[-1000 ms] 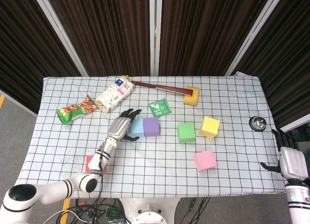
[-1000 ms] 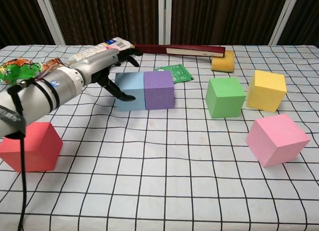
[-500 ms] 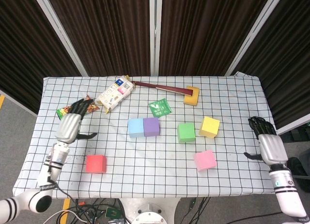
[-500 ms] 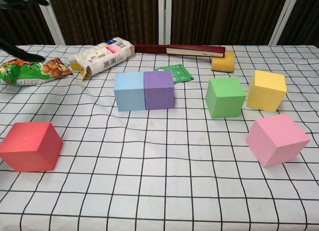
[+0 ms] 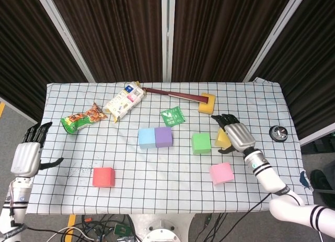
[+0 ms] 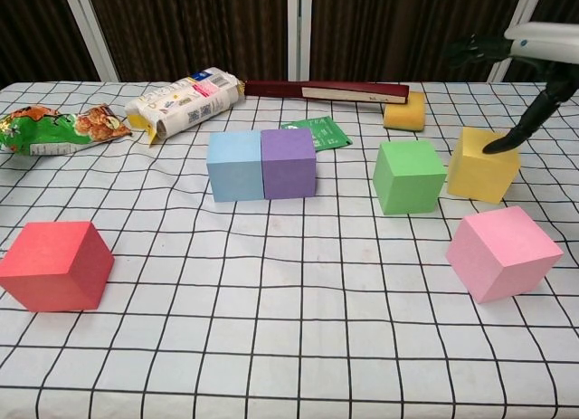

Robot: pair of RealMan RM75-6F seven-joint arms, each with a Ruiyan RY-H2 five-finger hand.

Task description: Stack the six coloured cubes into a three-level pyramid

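Light blue cube (image 5: 146, 138) (image 6: 234, 166) and purple cube (image 5: 163, 137) (image 6: 288, 163) stand side by side, touching, mid-table. To their right stand the green cube (image 5: 201, 142) (image 6: 409, 176) and the yellow cube (image 5: 222, 139) (image 6: 484, 166). The pink cube (image 5: 221, 173) (image 6: 502, 253) lies nearer the front, and the red cube (image 5: 103, 176) (image 6: 56, 265) sits front left. My right hand (image 5: 236, 134) (image 6: 541, 39) hovers over the yellow cube with fingers spread, its thumb tip at the cube's top. My left hand (image 5: 26, 156) hangs open past the table's left edge.
At the back lie a snack bag (image 5: 81, 118) (image 6: 54, 128), a white packet (image 5: 123, 101) (image 6: 181, 100), a dark red folded fan, a yellow sponge (image 5: 207, 103) (image 6: 404, 111) and a green sachet (image 5: 171, 116) (image 6: 317, 134). A round black object (image 5: 278, 133) sits at the right edge.
My left hand left the light blue cube and drew back past the table's left edge. My right hand came in from the right edge to above the yellow cube.
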